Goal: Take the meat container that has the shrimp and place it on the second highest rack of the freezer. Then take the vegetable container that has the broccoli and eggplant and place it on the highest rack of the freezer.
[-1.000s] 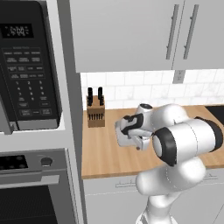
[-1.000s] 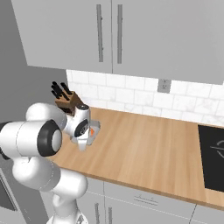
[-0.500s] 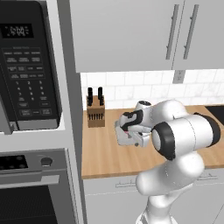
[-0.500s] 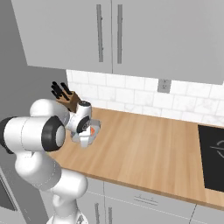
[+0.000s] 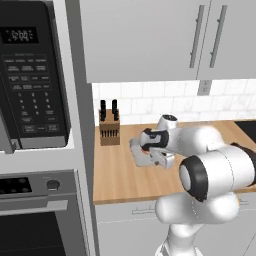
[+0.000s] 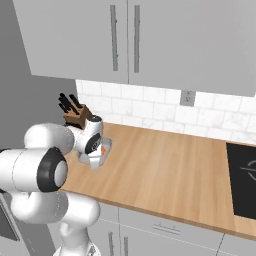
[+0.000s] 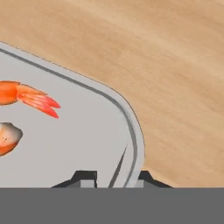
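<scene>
The tray (image 7: 78, 131) is a shallow light-grey container with a raised rim and a rounded corner, lying flat on the wooden surface (image 7: 175, 65). In the hand view its corner curves from 10 o'clock down to 6 o'clock, and the rim runs straight down between the 2 dark fingers (image 7: 87, 177) at the bottom edge. One finger sits inside the tray, the other just outside the rim on the surface side, so the wall lies in the narrow gap between them. The fingers are drawn close together and pinch the tray's rim near that corner.

The shrimp (image 7: 26, 98) lies on the tray floor at about 9 o'clock from the fingers, well apart from them: an orange tail fan pointing toward 4 o'clock, with a paler curled body part below it at the left edge.

In the left base view the gripper (image 5: 155, 157) reaches down over the tray (image 5: 137, 150), which rests on the surface (image 5: 115, 175) at about 4 o'clock from a knife block (image 5: 109, 130) standing by the tiled wall. In the right base view the gripper (image 6: 97, 159) sits low on the surface (image 6: 165, 170), with a speck of orange beside it, and the knife block (image 6: 75, 114) stands at about 11 o'clock from it.
</scene>
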Robot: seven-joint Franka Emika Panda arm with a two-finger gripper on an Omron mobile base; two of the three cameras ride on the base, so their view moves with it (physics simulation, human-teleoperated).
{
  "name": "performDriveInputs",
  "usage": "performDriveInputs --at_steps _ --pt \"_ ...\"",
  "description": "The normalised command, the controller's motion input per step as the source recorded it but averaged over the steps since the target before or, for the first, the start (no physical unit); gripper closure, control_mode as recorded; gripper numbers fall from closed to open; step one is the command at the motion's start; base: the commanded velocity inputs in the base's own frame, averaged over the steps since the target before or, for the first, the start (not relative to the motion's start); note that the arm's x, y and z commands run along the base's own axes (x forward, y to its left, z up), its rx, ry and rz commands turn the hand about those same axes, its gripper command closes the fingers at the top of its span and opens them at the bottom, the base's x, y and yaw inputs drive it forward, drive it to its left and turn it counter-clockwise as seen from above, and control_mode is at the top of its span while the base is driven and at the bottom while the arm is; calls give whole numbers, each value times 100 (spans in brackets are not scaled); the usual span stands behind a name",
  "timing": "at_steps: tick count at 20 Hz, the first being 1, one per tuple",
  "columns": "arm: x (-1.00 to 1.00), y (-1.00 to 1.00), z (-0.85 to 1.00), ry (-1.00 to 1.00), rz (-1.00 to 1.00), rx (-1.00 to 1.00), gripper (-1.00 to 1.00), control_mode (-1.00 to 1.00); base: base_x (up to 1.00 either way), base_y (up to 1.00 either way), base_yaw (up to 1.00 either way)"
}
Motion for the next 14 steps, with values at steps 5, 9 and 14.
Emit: performDriveInputs --at_steps 5,9,14 --pt "-53 -39 74 -6 -13 0 100 -100 0 0 0" --pt "-62 -51 96 0 -15 3 100 -100 0 0 0" --pt "-98 -17 79 0 -1 0 100 -100 0 0 0"
